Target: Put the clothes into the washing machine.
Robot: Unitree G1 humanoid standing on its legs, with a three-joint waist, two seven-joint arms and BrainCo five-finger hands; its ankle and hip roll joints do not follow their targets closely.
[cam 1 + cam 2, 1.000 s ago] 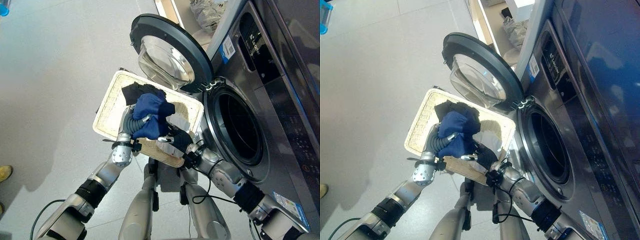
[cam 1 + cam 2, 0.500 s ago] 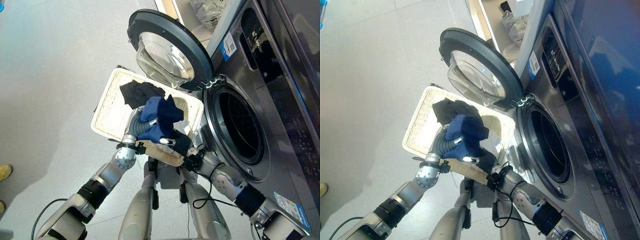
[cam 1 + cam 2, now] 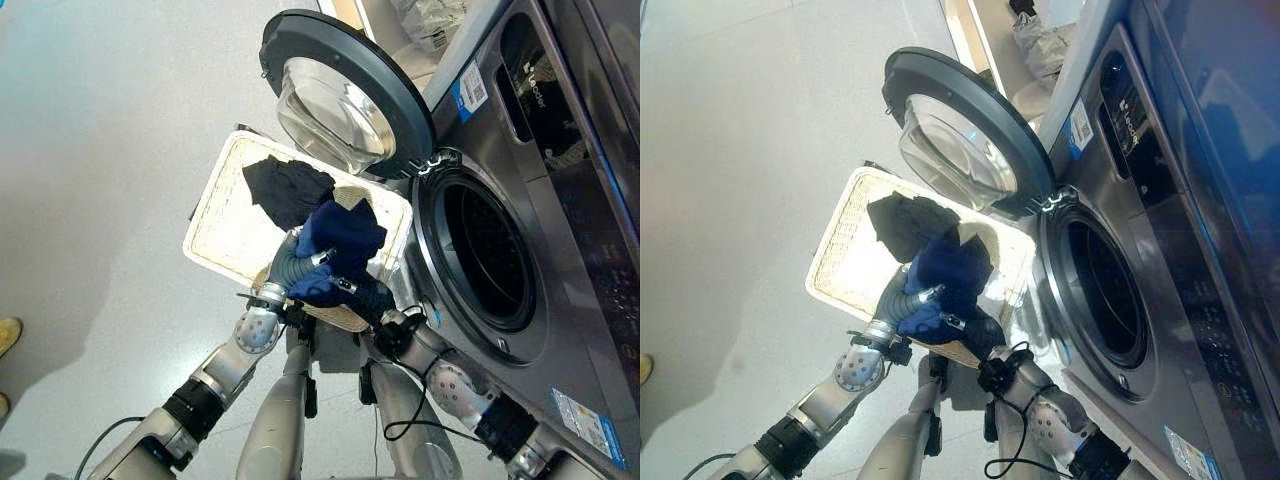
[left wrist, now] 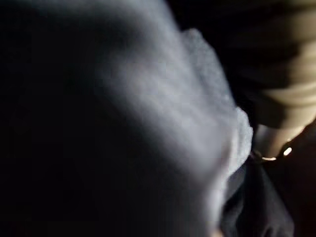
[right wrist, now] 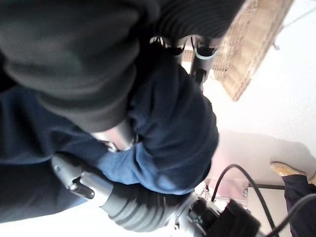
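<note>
The bundled dark blue garment (image 3: 340,245) is lifted just above the near right corner of the pale woven rectangular laundry basket (image 3: 225,215), pressed between both hands so that the loose cloth does not spill on its way across. The left hand (image 3: 300,262), under its dark ribbed cover, comes up against the bundle from the basket side with silver fingers curled into the fabric; the right hand (image 3: 362,295) meets it from the washer side and below, its fingers wrapped into the same cloth, as the right wrist view also shows. Holding from two sides keeps the soft mass compact enough to pass through a round opening.

A crumpled black garment (image 3: 288,188) lies inside the basket, touching the far wall, left for a later trip. The basket stands raised above the light grey floor (image 3: 90,150) right beside the silver front-loading washing machine (image 3: 540,240), and the round glass-centred dark door (image 3: 345,95) is swung fully open above the basket, so the dark drum opening (image 3: 485,255) is free. The bundle sits near that opening but outside it; judging from this, the carry towards the drum is under way.
</note>
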